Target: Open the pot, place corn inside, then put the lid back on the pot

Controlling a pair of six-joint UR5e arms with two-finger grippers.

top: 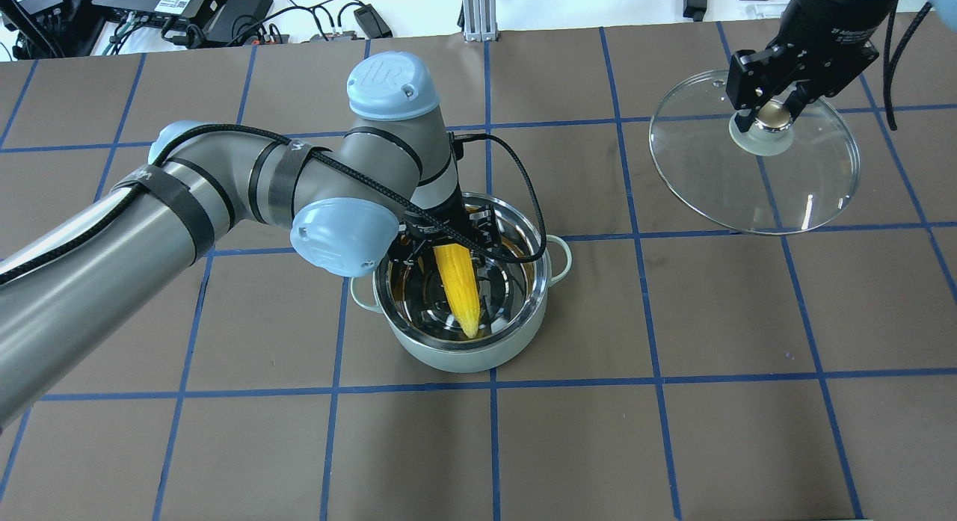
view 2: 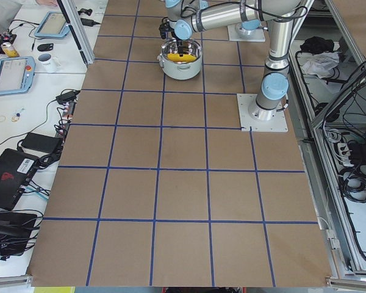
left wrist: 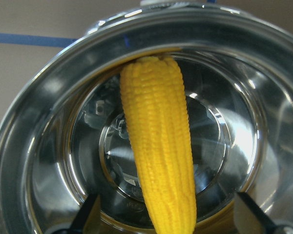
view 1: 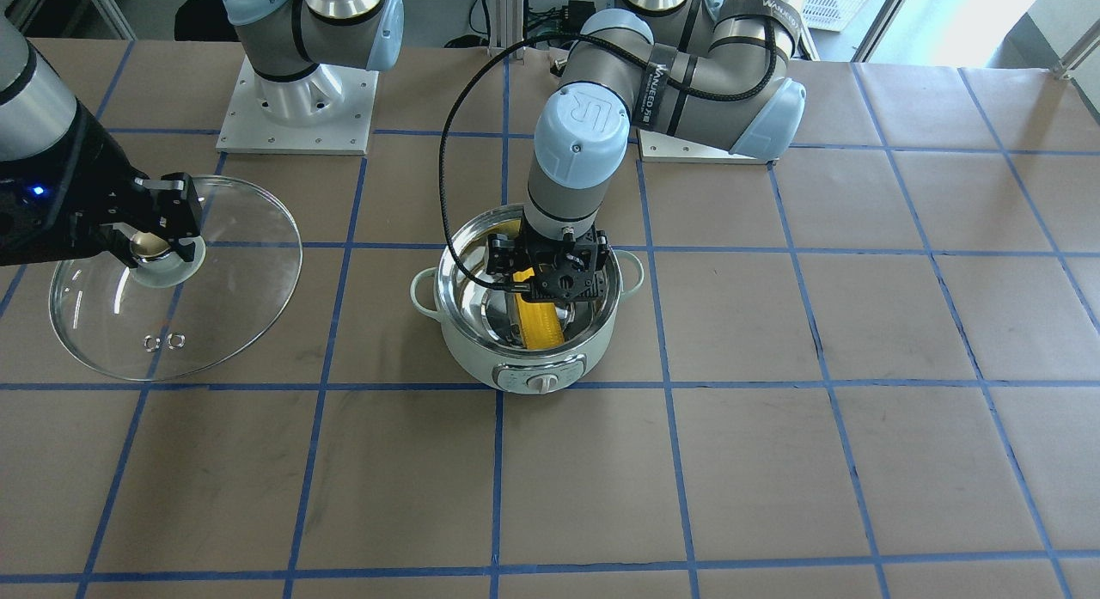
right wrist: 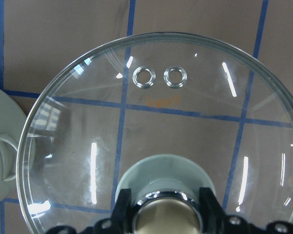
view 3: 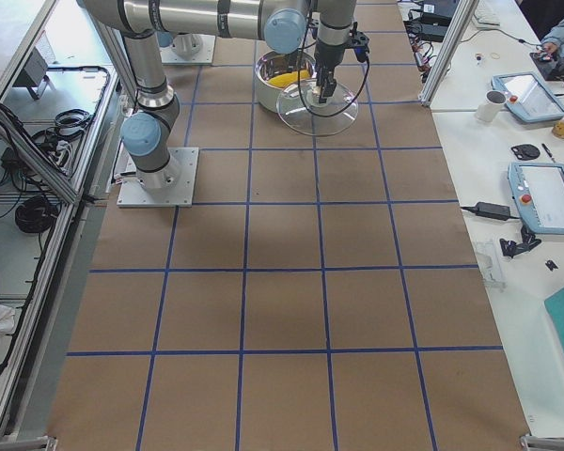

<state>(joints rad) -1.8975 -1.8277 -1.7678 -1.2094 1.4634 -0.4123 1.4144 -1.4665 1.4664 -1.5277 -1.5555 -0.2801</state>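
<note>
Step in hand: corn drop-off, near its end. Corn [left wrist: 158,146] lies slantwise inside pot [top: 463,353], one end against the steel wall, the other low under the wrist camera. Left gripper [top: 448,244] is down inside the rim with jaws spread: in the wrist view both fingers [left wrist: 88,214] stand clear of the cob on either side, no contact. Left arm pose: forearm reaches in low across the desk [top: 673,431], elbow bent, last link pointing straight down into the pot, cable looping over the rim. Lid [top: 785,199] is off, well apart from the pot on the robot's right. Right gripper [top: 768,117] pinches the knob [right wrist: 168,214], wrist pointing straight down, glass about level. Its edge hangs well clear of the desk. Judgement: the left arm must next lift straight up, clear of rim and cable. Only then is there room for the right arm to carry the lid over, centre it and seat it.
</note>
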